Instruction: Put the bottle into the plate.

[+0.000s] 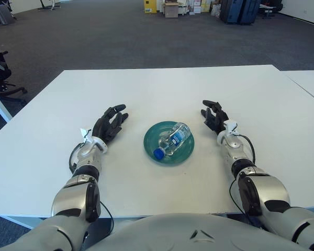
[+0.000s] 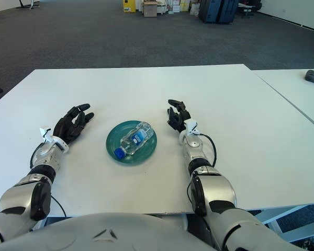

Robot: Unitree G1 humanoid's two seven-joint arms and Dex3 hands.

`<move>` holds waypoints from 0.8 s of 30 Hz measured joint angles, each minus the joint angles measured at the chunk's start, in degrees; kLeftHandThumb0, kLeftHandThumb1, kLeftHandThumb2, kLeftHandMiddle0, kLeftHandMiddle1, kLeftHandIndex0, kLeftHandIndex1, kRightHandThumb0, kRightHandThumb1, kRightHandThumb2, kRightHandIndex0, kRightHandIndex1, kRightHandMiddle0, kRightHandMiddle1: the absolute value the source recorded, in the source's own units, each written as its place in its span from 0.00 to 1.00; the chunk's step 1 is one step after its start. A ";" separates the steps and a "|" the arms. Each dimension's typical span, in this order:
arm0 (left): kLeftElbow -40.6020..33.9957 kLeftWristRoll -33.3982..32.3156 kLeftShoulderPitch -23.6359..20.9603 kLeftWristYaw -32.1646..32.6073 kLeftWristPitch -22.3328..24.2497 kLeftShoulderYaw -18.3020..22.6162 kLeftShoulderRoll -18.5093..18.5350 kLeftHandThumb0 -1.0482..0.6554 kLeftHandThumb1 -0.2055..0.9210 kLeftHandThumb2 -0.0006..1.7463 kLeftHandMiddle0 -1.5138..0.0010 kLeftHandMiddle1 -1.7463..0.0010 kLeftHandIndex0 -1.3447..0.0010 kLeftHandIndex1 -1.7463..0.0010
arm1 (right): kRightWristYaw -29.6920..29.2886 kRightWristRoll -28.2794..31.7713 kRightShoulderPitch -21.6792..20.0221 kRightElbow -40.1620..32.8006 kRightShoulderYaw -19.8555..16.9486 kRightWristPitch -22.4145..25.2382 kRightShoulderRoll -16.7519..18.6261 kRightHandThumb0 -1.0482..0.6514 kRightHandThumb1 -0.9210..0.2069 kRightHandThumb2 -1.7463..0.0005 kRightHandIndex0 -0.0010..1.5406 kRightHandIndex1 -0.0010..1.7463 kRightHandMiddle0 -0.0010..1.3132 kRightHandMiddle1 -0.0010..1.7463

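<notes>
Green plate (image 1: 186, 152) sits on the white desk (image 1: 162, 89), and the clear bottle (image 1: 172, 139) (blue cap) lies on its side inside it. Left hand (image 1: 108, 124) and right hand (image 1: 213, 115) flank the plate, fingers loosely spread, holding nothing.

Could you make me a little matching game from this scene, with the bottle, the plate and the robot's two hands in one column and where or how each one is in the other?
Things:
1. bottle
2. plate
3. left hand
4. right hand

Places or states:
A. green, on the white table between the two hands
B. fingers open, holding nothing, to the plate's right
C. lying on its side in the plate, blue cap toward the robot
D. fingers open, holding nothing, to the plate's left

Pairs: 1-C, 2-A, 3-D, 4-B
</notes>
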 measured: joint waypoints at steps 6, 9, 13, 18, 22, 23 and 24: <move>0.63 0.00 -0.41 -0.47 0.43 0.18 0.47 0.29 0.86 0.41 0.66 0.56 0.76 0.38 | -0.64 -0.76 -0.22 0.00 0.41 0.22 0.57 0.19 0.00 0.50 0.30 0.01 0.00 0.46; 0.71 0.01 -0.52 -0.54 0.77 0.21 0.67 0.30 0.85 0.42 0.66 0.56 0.76 0.38 | -0.79 -0.82 -0.24 -0.01 0.50 0.22 0.75 0.20 0.00 0.50 0.30 0.00 0.00 0.45; 0.73 0.01 -0.56 -0.54 0.97 0.28 0.79 0.30 0.85 0.43 0.66 0.55 0.76 0.38 | -0.93 -0.86 -0.26 -0.01 0.59 0.21 0.80 0.19 0.00 0.51 0.31 0.01 0.00 0.46; 0.73 0.03 -0.56 -0.54 0.99 0.32 0.81 0.30 0.85 0.44 0.67 0.55 0.77 0.38 | -1.30 -1.12 -0.26 0.00 0.93 0.13 0.79 0.18 0.00 0.52 0.32 0.01 0.00 0.49; 0.73 0.05 -0.56 -0.53 0.98 0.33 0.82 0.30 0.85 0.44 0.67 0.55 0.77 0.38 | -1.46 -1.23 -0.26 -0.01 1.09 0.08 0.78 0.18 0.00 0.52 0.33 0.01 0.00 0.50; 0.73 0.05 -0.57 -0.53 0.97 0.33 0.82 0.30 0.84 0.44 0.67 0.55 0.77 0.38 | -1.50 -1.25 -0.26 0.00 1.11 0.06 0.78 0.18 0.00 0.53 0.33 0.01 0.00 0.50; 0.73 0.06 -0.57 -0.52 0.97 0.32 0.82 0.30 0.84 0.44 0.67 0.55 0.77 0.38 | -1.54 -1.25 -0.26 -0.01 1.15 0.05 0.78 0.18 0.00 0.53 0.33 0.02 0.00 0.51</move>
